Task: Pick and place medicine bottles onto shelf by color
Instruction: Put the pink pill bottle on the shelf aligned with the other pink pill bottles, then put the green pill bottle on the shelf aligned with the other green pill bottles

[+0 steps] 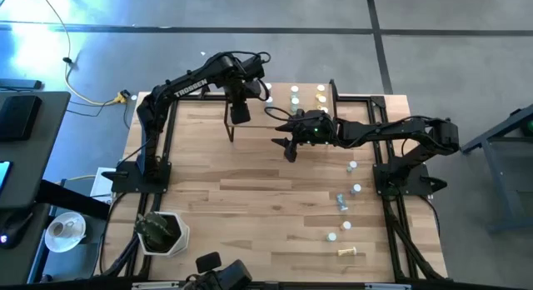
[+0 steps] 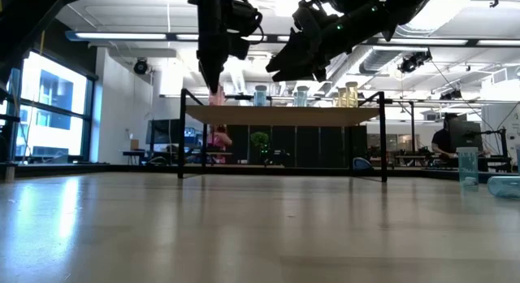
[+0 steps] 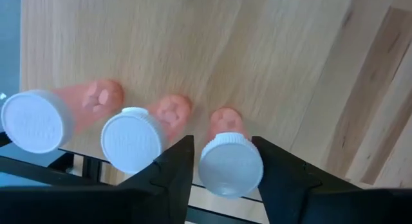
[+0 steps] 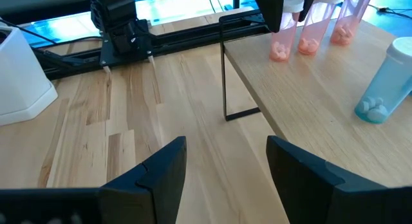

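The left claw (image 3: 222, 179) hangs over the shelf's (image 4: 309, 89) end, its fingers (image 3: 170, 176) either side of a pink bottle (image 3: 228, 156) standing on the board, letting go of its white cap. 2 more pink bottles (image 3: 138, 130) stand in a row right beside it. The right claw (image 4: 225, 166) hovers above the surface (image 1: 250, 207) just in front of the shelf, spread and holding nothing. Near it on the shelf stands a blue bottle (image 4: 386, 82). More bottles (image 1: 346, 202) are scattered on the surface near the right arm's base.
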Robot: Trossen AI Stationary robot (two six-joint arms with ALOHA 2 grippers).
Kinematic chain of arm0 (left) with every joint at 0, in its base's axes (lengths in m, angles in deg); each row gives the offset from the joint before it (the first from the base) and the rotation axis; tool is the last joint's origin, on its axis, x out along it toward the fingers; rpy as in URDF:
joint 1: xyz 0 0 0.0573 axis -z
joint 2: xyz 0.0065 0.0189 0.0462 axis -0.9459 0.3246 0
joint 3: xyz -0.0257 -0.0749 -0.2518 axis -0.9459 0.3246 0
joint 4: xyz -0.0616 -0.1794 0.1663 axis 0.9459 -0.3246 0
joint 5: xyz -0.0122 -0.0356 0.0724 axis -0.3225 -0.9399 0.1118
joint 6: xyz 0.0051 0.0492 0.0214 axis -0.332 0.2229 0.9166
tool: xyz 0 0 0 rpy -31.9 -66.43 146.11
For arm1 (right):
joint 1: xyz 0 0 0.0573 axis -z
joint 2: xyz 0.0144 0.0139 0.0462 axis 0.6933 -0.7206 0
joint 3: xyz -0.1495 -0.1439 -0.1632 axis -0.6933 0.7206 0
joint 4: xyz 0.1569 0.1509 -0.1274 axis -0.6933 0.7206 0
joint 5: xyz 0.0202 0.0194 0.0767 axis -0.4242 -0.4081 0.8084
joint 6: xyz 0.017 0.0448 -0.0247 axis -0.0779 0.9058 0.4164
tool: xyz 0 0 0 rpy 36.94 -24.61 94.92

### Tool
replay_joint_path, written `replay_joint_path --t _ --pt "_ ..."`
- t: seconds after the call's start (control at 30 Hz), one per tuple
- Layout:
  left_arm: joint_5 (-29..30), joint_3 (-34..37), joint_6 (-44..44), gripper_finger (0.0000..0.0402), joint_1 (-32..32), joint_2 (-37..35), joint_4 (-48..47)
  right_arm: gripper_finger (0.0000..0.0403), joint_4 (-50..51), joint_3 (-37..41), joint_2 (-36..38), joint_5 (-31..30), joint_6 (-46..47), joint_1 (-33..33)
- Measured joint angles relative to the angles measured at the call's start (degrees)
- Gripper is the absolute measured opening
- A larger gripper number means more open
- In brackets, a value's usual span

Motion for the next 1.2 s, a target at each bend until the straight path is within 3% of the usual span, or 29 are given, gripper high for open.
replay_joint_path --t 0.57,0.8,1.2 --pt "-1.38 0.00 -0.28 0.0164 0.47 -0.52 -0.26 0.0206 0.00 0.00 0.00 0.00 -0.01 -0.02" --pt "1.55 0.00 -0.39 0.0163 0.47 -2.67 -0.23 0.0206 0.00 0.00 0.00 0.00 0.01 0.00" --pt "-0.32 0.00 0.14 0.0161 1.47 -8.45 -0.06 0.0206 0.07 0.00 0.11 0.00 -0.01 0.00"
